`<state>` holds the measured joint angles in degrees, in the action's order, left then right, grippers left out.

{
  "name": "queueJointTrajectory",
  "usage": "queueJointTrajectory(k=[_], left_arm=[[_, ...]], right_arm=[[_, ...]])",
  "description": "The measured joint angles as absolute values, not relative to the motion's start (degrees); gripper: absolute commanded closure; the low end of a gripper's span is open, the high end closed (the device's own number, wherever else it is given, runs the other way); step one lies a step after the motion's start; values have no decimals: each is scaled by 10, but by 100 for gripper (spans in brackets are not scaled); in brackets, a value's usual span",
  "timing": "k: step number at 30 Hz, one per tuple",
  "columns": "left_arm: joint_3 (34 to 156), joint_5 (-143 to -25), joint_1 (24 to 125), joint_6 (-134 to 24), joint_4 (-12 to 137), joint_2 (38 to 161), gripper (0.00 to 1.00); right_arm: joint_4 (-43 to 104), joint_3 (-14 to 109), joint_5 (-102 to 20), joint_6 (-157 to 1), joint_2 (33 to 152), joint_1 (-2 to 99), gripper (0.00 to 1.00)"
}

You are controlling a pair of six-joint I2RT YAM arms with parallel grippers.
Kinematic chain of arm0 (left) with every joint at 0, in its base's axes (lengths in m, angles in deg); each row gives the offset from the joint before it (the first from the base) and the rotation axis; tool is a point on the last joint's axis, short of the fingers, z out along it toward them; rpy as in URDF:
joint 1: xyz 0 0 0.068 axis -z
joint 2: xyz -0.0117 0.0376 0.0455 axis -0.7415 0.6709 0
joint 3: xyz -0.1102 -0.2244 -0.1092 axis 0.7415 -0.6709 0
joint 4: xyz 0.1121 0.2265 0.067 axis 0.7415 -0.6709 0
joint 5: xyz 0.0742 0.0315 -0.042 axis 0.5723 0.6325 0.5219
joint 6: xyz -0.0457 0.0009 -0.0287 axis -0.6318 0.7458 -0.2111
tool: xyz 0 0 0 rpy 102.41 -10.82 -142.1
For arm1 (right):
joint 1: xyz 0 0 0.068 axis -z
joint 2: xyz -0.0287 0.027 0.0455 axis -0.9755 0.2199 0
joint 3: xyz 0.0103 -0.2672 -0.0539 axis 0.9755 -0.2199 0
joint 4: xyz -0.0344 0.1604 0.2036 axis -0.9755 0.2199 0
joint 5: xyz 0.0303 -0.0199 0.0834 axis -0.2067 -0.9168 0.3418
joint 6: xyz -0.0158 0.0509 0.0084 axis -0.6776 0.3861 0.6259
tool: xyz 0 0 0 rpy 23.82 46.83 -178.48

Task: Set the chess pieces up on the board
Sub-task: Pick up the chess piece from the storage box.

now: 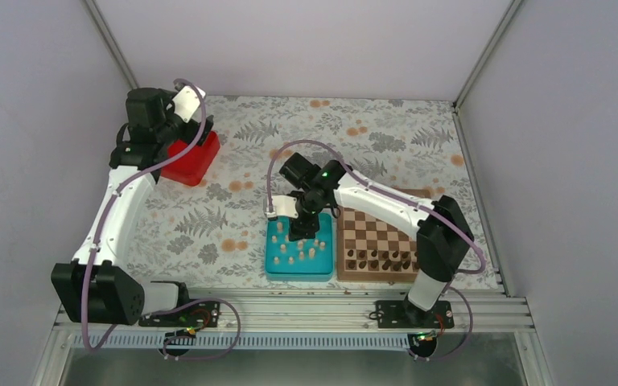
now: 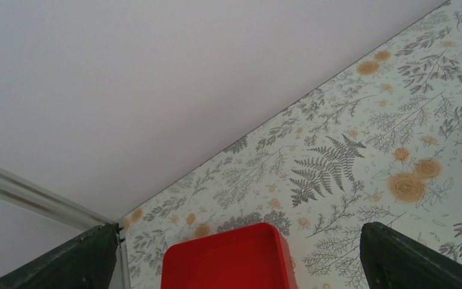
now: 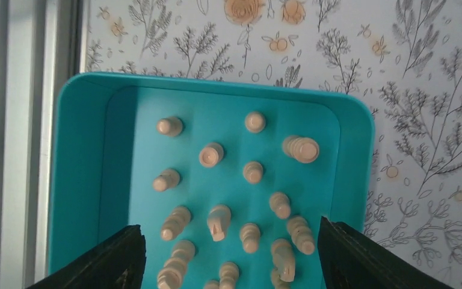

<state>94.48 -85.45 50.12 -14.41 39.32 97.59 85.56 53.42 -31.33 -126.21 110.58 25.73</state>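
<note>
So my right tool [image 3: 230,227] is hanging straight over the teal tray [image 3: 78,180], jaws spread wide with nothing between them, and from the wrist view both dark fingers [image 3: 120,259] show over the tray. All the pale chess pieces [image 3: 211,155] I can see are sitting loose inside that tray, scattered around its floor, none of them gripped. The board [image 1: 378,229] lies just beside the tray on its right, pretty much edge to edge. The dark pieces [image 1: 382,259] stand on the board along the rows level with the tray's near end, while the squares farther back look bare. My left tool [image 2: 239,227] is well away from the tray, off to the far left, also spread wide. It hovers above a red box [image 2: 225,259] that shows between its fingers without touching them. Everything rests on the flowery surface [image 1: 354,137].
</note>
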Motion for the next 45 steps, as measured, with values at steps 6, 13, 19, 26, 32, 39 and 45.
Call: queueJointTrajectory(k=[6, 13, 19, 26, 32, 39, 45], left_arm=[[931, -853, 501, -144, 407, 977, 0], [923, -849, 501, -143, 416, 972, 0], [902, -845, 501, -142, 418, 965, 0], [900, -841, 501, -141, 418, 964, 0], [900, -837, 501, -140, 419, 963, 0], [892, -832, 501, -138, 424, 959, 0], [889, -832, 501, -138, 426, 959, 0]], right_arm=[[805, 514, -322, -1254, 1117, 256, 29], [789, 536, -321, -1257, 1175, 249, 40], [788, 548, -324, -1256, 1209, 240, 40], [781, 555, -339, -1256, 1209, 240, 43], [773, 559, -350, -1256, 1224, 239, 46], [759, 560, -366, -1256, 1245, 236, 52], [750, 560, -380, -1256, 1249, 235, 67]])
